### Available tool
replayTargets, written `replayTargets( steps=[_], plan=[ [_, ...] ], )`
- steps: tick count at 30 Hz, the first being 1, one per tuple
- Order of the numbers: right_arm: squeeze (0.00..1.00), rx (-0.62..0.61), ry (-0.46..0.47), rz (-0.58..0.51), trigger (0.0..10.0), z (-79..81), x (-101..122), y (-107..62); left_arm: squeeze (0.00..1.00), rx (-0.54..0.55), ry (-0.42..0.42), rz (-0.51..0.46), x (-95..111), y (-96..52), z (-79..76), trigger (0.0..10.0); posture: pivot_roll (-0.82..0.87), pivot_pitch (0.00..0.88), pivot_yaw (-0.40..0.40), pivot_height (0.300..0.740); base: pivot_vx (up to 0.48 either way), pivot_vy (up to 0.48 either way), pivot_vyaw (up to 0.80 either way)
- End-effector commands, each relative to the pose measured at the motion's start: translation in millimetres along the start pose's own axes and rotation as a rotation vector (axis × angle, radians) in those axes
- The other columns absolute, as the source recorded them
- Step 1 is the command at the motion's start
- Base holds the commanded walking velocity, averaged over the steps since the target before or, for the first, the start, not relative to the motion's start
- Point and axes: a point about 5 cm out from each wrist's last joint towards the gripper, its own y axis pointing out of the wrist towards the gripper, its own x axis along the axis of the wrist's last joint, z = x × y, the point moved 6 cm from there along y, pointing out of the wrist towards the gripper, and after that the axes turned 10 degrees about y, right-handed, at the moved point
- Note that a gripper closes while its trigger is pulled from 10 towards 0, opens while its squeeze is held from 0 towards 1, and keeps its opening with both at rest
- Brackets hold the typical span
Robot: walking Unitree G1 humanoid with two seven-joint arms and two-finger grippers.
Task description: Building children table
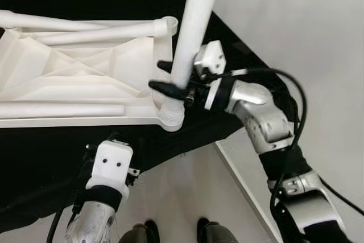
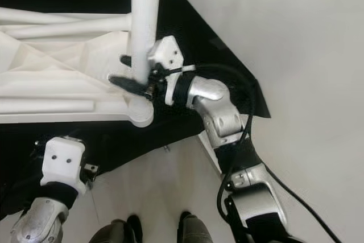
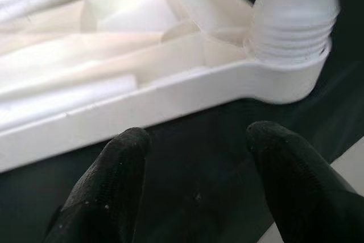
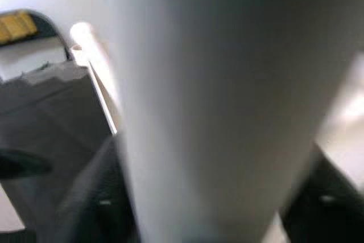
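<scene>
Surface: black cloth carrying the upturned white table frame.
Eye views: right gripper, jaws pinching upright table leg above the corner socket.
Left wrist: left gripper, jaws spread, beside the frame edge.
Right wrist: leg between the fingers.

The upturned tabletop is showing as white moulded plastic, matt and ribbed, with a ridged, threaded corner socket. The upright leg is looking smooth, white and faintly satin. Beneath them a black cloth is lying matt and soft. The right gripper is showing dull black fingers, slightly grainy on the left gripper. The arms are gleaming as brushed silver metal.
</scene>
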Motion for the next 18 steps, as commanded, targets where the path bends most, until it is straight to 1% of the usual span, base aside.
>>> replayTargets(
  steps=[1,2,3,4,5,6,7,9,12,13,14,15,16,18],
  plan=[
    [1.00,-0.087,0.029,-0.059,10.0,-6.4,8.6,-0.3,0.00,0.018,0.017,0.024,-8.4,2.3,4.4,10.0,-0.04,0.263,-0.043,0.740,0.000,0.000,0.00],
    [1.00,-0.087,0.029,-0.059,10.0,-6.4,8.6,-0.3,0.00,0.018,0.017,0.024,-8.4,2.3,4.4,10.0,-0.04,0.263,-0.043,0.740,0.000,0.000,0.00],
    [1.00,-0.146,0.025,-0.081,10.0,-12.2,11.2,-2.8,0.00,0.020,0.022,0.021,-9.1,4.8,6.0,10.0,-0.04,0.256,-0.037,0.740,0.000,0.000,0.00],
    [1.00,-0.146,0.025,-0.081,10.0,-12.2,11.2,-2.8,0.00,0.020,0.022,0.021,-9.1,4.8,6.0,10.0,-0.04,0.256,-0.037,0.740,0.000,0.000,0.00],
    [1.00,-0.218,-0.004,-0.082,10.0,-18.9,11.6,-6.6,0.00,0.020,0.026,0.018,-9.3,6.5,6.5,10.0,-0.04,0.252,-0.035,0.740,0.000,0.000,0.00],
    [1.00,-0.218,-0.004,-0.082,10.0,-18.9,11.6,-6.6,0.00,0.020,0.026,0.018,-9.3,6.5,6.5,10.0,-0.04,0.252,-0.035,0.740,0.000,0.000,0.00],
    [1.00,-0.352,-0.042,-0.046,10.0,-24.8,2.2,-15.0,0.00,0.016,0.036,0.017,-11.5,9.4,6.5,10.0,-0.05,0.236,-0.028,0.740,0.000,0.000,0.00],
    [1.00,-0.437,-0.055,0.000,10.0,-23.6,-11.7,-20.4,0.00,0.018,0.042,0.020,-13.8,11.6,6.9,10.0,-0.06,0.229,-0.026,0.740,0.000,0.000,0.00],
    [1.00,-0.461,-0.061,0.019,10.0,-22.3,-17.2,-21.5,0.00,0.019,0.044,0.020,-14.6,12.5,7.2,10.0,-0.06,0.229,-0.026,0.740,0.000,0.000,0.00],
    [0.00,-0.481,-0.047,0.038,10.0,-15.8,-26.5,-19.0,0.00,0.024,0.049,0.023,-16.0,13.6,7.4,10.0,-0.06,0.221,-0.023,0.740,0.000,0.000,0.00],
    [0.00,-0.481,-0.047,0.038,10.0,-15.8,-26.5,-19.0,0.00,0.024,0.049,0.023,-16.0,13.6,7.4,10.0,-0.06,0.221,-0.023,0.740,0.000,0.000,0.00],
    [0.00,-0.495,-0.034,0.054,10.0,-10.4,-33.6,-16.3,0.00,0.028,0.054,0.024,-17.0,14.5,7.4,10.0,-0.06,0.219,-0.019,0.740,0.000,0.000,0.00],
    [0.00,-0.495,-0.034,0.054,10.0,-10.4,-33.6,-16.3,0.00,0.028,0.054,0.024,-17.0,14.5,7.4,10.0,-0.06,0.219,-0.019,0.740,0.000,0.000,0.00],
    [0.00,-0.549,-0.004,0.080,10.0,-8.7,-44.6,-7.7,0.00,0.037,0.060,0.032,-19.3,13.1,8.0,10.0,-0.04,0.225,-0.016,0.740,0.000,0.000,0.00]
  ],
)
